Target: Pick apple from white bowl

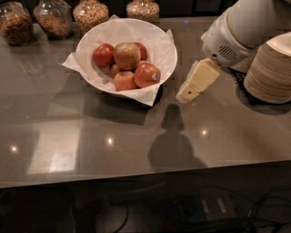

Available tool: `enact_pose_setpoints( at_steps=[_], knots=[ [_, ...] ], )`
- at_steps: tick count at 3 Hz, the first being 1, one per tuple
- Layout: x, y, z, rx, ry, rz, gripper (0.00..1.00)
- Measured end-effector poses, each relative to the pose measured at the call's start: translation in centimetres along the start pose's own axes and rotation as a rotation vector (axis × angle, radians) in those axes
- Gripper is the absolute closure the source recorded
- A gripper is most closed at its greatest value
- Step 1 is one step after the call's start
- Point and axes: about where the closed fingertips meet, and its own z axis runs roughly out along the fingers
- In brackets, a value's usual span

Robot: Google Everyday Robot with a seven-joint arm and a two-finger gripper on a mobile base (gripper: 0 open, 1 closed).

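Observation:
The white bowl (161, 43), wide and lined with white paper, stands on the grey counter at the back left of centre. It holds several apples. The apple (127, 55), the largest one, dull red with a yellow-green blush, lies on top near the middle. An all-red apple (103, 54) lies to its left and a red apple with a small sticker (146, 75) at the front right. My gripper (186, 95), cream-coloured, hangs just right of the bowl's rim, above the counter, pointing down and left. It holds nothing that I can see.
Several glass jars of grains (91, 13) line the back edge behind the bowl. A stack of tan paper bowls (270, 68) stands on a dark mat at the right, under my arm (245, 27). The counter's front edge (145, 175) runs across below.

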Motion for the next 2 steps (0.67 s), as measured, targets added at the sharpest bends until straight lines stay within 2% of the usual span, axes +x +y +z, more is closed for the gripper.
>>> enact_pose_setpoints(
  at_steps=[1,2],
  knots=[
    [-2.5,-1.5,2.3,0.027,-0.054,0.029,0.00],
    [-5.5,-2.7,4.1,0.046,-0.097,0.026,0.00]
  ],
)
